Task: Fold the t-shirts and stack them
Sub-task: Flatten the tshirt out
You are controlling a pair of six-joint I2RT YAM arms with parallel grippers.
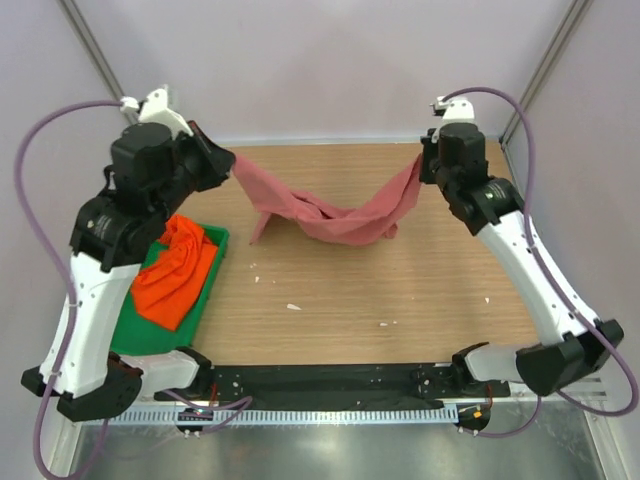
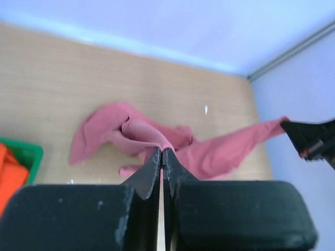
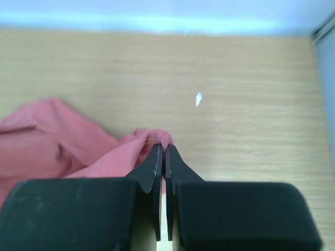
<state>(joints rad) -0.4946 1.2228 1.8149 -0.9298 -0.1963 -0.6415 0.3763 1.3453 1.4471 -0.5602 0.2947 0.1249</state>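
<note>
Rose-pink t-shirt (image 1: 330, 215) right of green tray (image 1: 140, 335), pinched by left gripper (image 2: 162, 152) and right gripper (image 3: 163, 147); seemingly thin holds, could slip if stretched.

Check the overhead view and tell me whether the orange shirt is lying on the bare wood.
No, the orange shirt lies bunched up on the green tray, not on the wood.

You are seeing the pink t-shirt (image 1: 330, 220) sagging as a band between the left gripper (image 1: 228, 162) and the right gripper (image 1: 420, 168), barring the far middle of the table (image 1: 420, 300). Nearer you, bare wood is lying open. The green tray (image 1: 160, 335) holding the orange t-shirt (image 1: 178, 270) is crowding your left edge.
</note>
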